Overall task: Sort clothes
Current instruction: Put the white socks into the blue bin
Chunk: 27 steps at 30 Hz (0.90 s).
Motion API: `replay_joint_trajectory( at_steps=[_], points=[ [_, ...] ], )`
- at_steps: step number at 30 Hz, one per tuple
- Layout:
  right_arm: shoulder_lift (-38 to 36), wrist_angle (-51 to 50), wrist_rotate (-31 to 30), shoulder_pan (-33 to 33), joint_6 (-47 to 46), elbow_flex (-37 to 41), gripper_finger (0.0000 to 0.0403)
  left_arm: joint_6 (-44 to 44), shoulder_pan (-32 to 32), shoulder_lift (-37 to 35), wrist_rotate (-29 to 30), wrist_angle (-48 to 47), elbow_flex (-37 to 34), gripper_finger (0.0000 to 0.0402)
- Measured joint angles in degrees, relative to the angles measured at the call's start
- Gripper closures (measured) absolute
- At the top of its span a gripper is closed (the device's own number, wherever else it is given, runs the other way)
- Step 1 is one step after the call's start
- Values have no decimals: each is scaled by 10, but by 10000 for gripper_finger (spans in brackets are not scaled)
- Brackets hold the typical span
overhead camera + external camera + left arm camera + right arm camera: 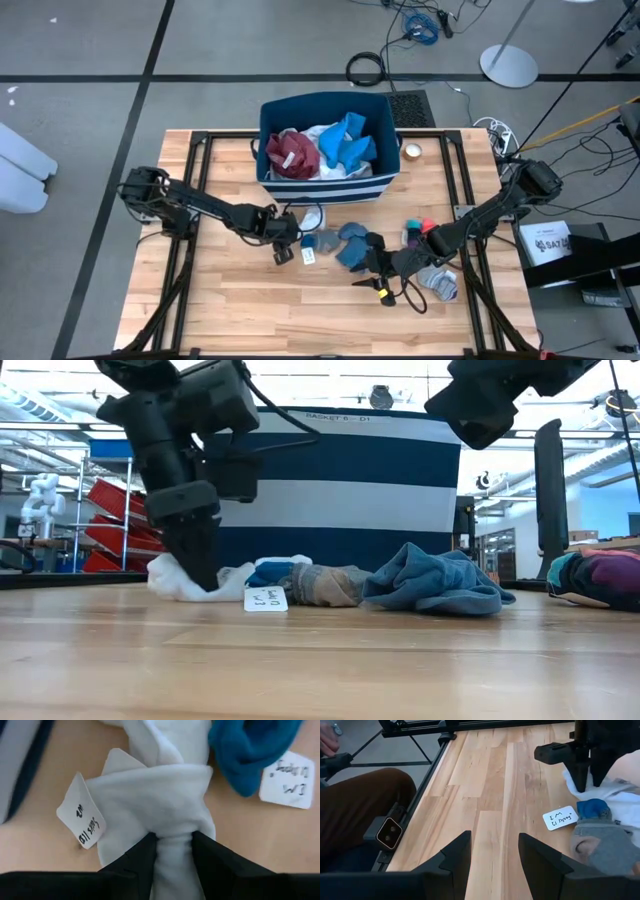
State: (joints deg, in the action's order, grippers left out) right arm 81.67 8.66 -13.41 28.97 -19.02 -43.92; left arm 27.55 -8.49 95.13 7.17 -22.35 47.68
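Note:
A white garment (160, 795) with a paper tag (82, 820) lies on the wooden table just in front of the navy striped bin (325, 185). My left gripper (172, 840) points steeply down and is closing on it; it also shows in the low view (200, 575). Beside the garment lie a blue sock (250, 750), a grey sock (605, 845) and a blue-grey garment (440, 580). My right gripper (495, 855) hovers open over bare table right of centre (365, 268), with nothing between its fingers. Maroon, white and bright blue clothes (320, 150) fill the bin. My left gripper is closing on a bunched part of the white garment (172, 827) between its two fingers, which come from above, slanting down. Folds gather toward the fingers. The garment rests on the table (170, 582); how many layers lie between the fingers I cannot tell.
A dark multicoloured piece (600, 575) and small grey socks (440, 282) lie at the right. A second paper tag (561, 817) sits by the blue sock. A person's brown-clad leg (360, 805) shows beyond the table's edge. Open wood lies toward the near edge.

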Motion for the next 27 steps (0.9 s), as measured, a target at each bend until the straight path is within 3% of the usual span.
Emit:
replay_joint_trajectory(
  at_steps=[6, 10, 18, 27],
  points=[
    [0, -3, -1, 0, 4, 0, 252, -14, 0, -5, -81, -3, -1, 337],
    [0, -4, -1, 0, 7, 0, 252, -26, 0, -6, -106, -6, -1, 388],
    [0, -6, -2, 0, 7, 0, 252, -30, -15, -62, -100, -61, -3, 387],
    [0, 23, -58, 0, 22, 0, 252, -61, -87, -168, -19, -34, 42, 389]
  ],
)
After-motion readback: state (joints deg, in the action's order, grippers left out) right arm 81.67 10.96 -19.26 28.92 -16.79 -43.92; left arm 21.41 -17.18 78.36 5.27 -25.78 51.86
